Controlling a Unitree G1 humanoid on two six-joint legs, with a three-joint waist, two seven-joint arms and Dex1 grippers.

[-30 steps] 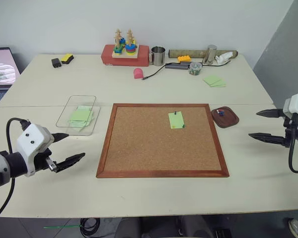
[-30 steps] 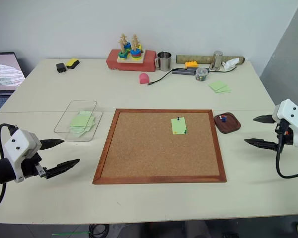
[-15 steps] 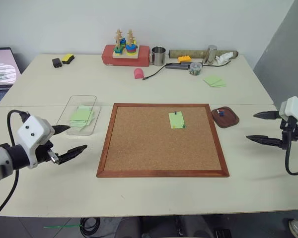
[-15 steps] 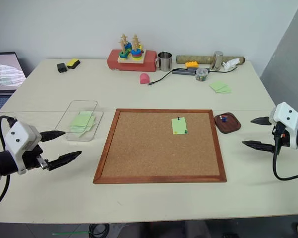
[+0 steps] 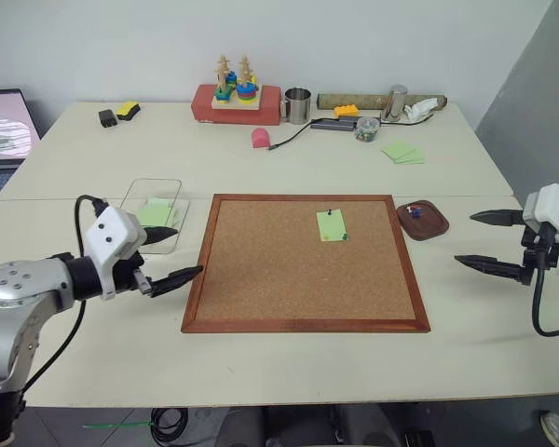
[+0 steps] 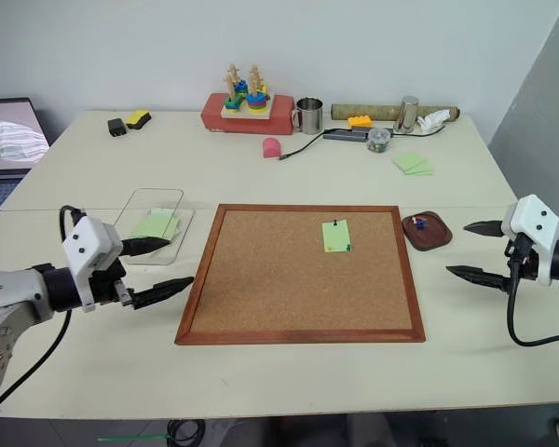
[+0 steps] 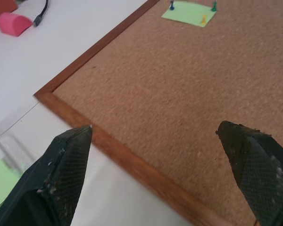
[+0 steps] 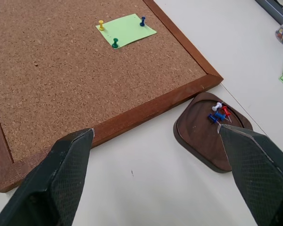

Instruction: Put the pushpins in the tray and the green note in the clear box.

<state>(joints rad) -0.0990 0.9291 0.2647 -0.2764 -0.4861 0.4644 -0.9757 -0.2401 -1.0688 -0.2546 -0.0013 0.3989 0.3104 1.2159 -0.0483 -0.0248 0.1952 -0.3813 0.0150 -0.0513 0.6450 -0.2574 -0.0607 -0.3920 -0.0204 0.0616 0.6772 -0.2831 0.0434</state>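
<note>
Left fingers (image 5: 170, 254) now nearer cork board (image 5: 261, 279), spread empty, green note (image 5: 331, 225) well beyond

I see a wide cream table (image 5: 261, 172), made of two tops joined by a seam, standing against a plain pale wall (image 5: 354, 47). A grey panel (image 5: 531, 102) rises at the right, and even light falls throughout
</note>
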